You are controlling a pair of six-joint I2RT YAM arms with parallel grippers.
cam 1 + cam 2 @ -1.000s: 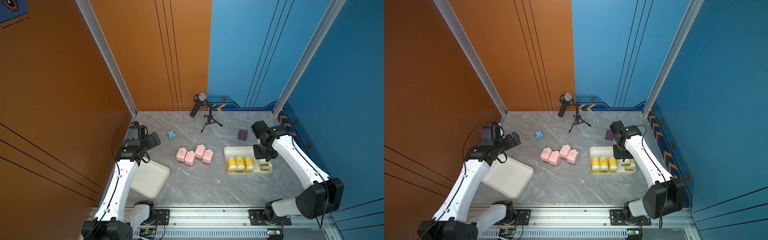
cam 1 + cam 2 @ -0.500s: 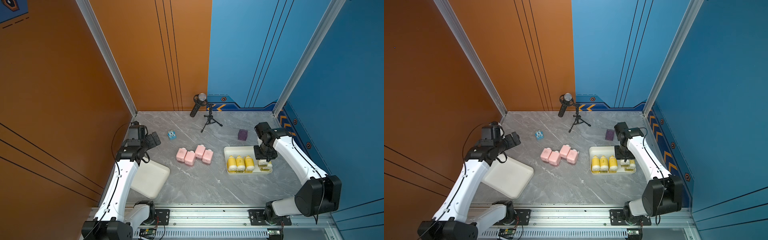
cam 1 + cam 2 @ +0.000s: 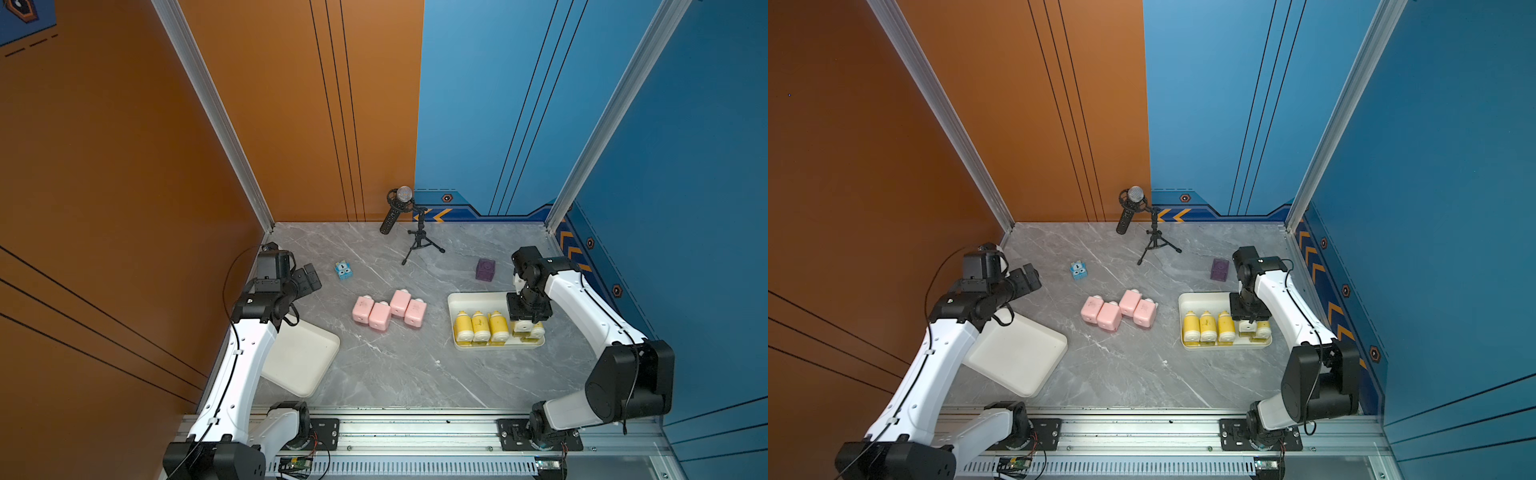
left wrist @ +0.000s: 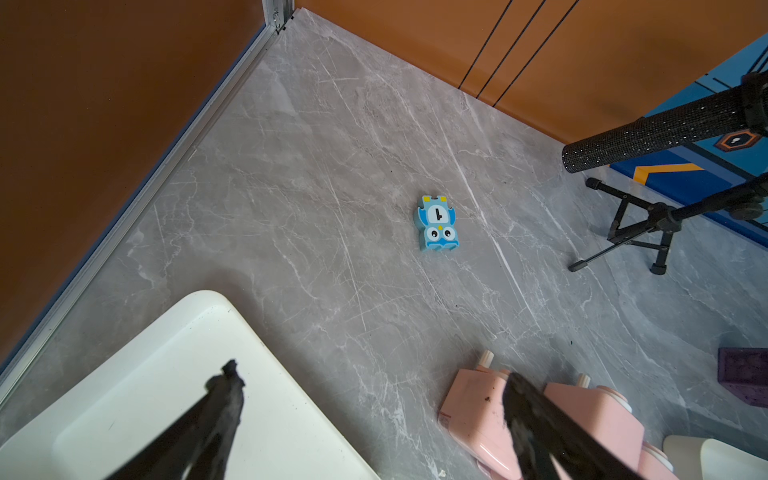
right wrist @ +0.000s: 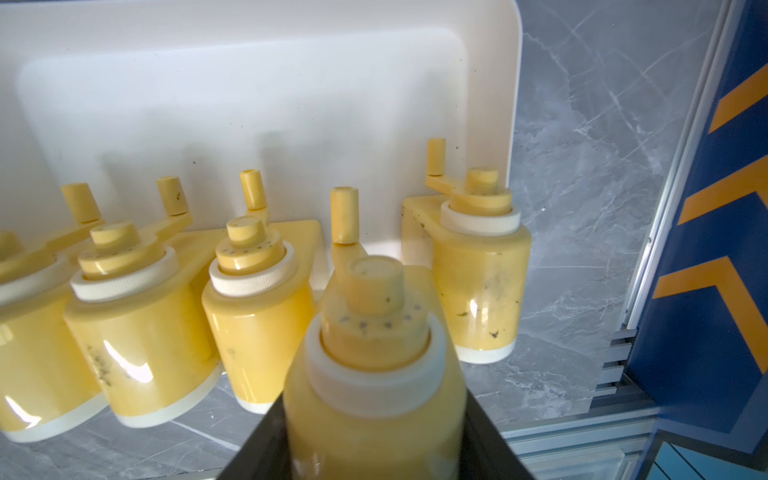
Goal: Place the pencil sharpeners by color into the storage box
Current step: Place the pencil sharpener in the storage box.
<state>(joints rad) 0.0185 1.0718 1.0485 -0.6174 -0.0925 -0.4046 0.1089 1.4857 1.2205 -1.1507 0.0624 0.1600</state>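
While the right gripper pinches one yellow sharpener by its body, jaws narrow against its two sides, that sharpener sits over the right tray, in the gap between two of the other four yellow sharpeners; whether it touches the tray floor I cannot tell. In both top views three of those four lie side by side in a row in the tray's near half, and the fourth shows partly under the gripper at the row's right end. The left gripper hangs with jaws spread wide above the table, near the far corner of the left tray. Four pink sharpeners lie clustered on the table between the two trays, touching one another. A blue cube lies near the left gripper, a purple cube just behind the right tray, and a microphone on a tripod stands by the back wall.
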